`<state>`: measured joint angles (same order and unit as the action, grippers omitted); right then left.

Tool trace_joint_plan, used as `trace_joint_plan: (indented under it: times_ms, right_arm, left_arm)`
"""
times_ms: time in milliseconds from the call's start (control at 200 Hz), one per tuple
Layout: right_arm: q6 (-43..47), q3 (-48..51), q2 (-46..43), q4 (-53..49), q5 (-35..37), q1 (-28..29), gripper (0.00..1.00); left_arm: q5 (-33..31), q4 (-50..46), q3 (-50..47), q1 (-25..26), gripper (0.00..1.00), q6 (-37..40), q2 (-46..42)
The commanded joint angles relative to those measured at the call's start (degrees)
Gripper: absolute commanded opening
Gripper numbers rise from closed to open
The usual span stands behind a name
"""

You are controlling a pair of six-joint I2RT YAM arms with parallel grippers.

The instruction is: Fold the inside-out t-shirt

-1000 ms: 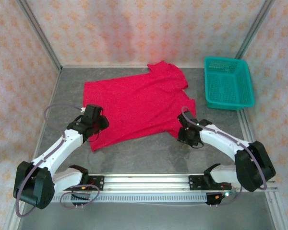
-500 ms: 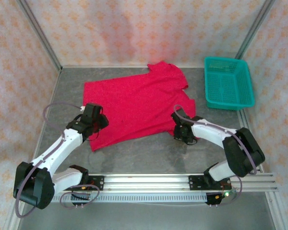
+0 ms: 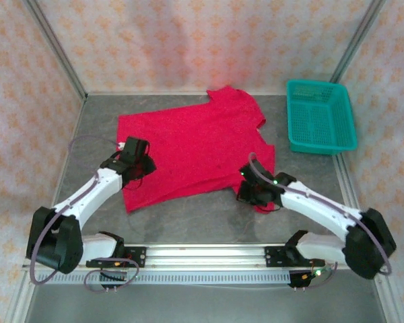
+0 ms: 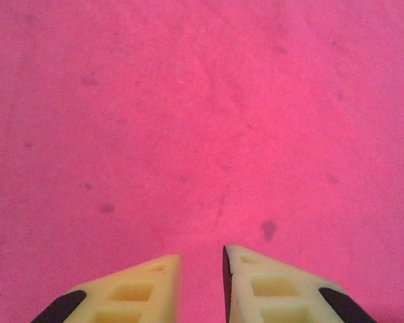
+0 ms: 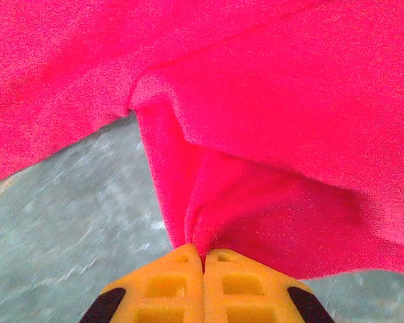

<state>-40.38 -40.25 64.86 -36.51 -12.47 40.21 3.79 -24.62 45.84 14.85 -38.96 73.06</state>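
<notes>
The right jaws are pressed together on a pinch of red cloth; their orange fingers [image 5: 246,286] meet with no gap, and the fabric rises out of them in a narrow gathered fold. The left jaws stand slightly apart, a thin slit between the pale yellow fingers [image 4: 273,289], and they point down at flat cloth with nothing clamped between them.

The grey worktop [image 3: 188,215] carries the inside-out t-shirt [image 3: 195,145], which lies spread open across its middle, set at a slant. One sleeve reaches toward the far edge and another points toward the near edge. From the top view, the left jaws sit over the shirt's near-left part, just inside its left border. The right jaws hold the shirt at its near-right corner, where the cloth is drawn up off the surface and bare worktop shows beside it in the right wrist view.

A teal basket [image 3: 320,124] stands in the far right corner, apart from the shirt.
</notes>
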Motion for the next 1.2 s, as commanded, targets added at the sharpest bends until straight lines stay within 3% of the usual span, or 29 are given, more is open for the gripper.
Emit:
trace_joint_plan:
  times_ms: [0, 240, 295, 370, 420, 555, 726, 951, 1196]
  right_arm:
    - [-4.33, 1.66, -5.85, -7.34, -2.75, 0.99, 0.00]
    - [-5.29, 4.79, -6.68, -3.53, -8.50, 1.43, 0.03]
    - [-5.34, 4.54, -5.45, -1.47, -10.80, 1.70, 0.11]
    - [-4.54, 2.44, -4.50, -1.39, -12.07, 1.98, 0.35]
    - [-3.53, 0.15, -4.62, -3.44, -10.32, 1.98, 0.44]
    - [0.49, -5.55, -4.39, -7.51, -3.31, 1.15, 0.57]
    - [4.06, -7.58, 2.53, -1.90, -2.37, -6.87, 0.59]
    - [8.45, -16.09, 27.17, 6.39, 0.61, -21.15, 0.58]
    - [10.92, -33.06, 48.71, 3.18, 3.10, -24.60, 0.57]
  left_arm:
    - [-1.05, 0.99, 2.94, -0.72, 0.24, 1.33, 2.92]
    - [0.19, 0.08, 5.84, -0.75, 0.23, 2.30, 7.99]
    - [-0.30, -0.43, 6.16, -0.74, 0.22, 2.56, 8.08]
    - [-1.26, -1.57, 6.53, -0.91, 0.23, 3.33, 7.74]
    - [-1.83, -2.46, 6.90, -1.19, 0.23, 3.83, 7.54]
    - [-0.92, -3.24, 7.23, -2.91, 0.22, 4.72, 6.85]
    - [2.75, -1.19, 5.74, -5.57, 0.22, 4.79, 8.58]
    - [6.40, 3.07, 7.24, -11.36, 0.20, 4.98, 19.13]
    - [6.30, 1.41, 19.97, -14.30, 0.17, 6.52, 35.94]
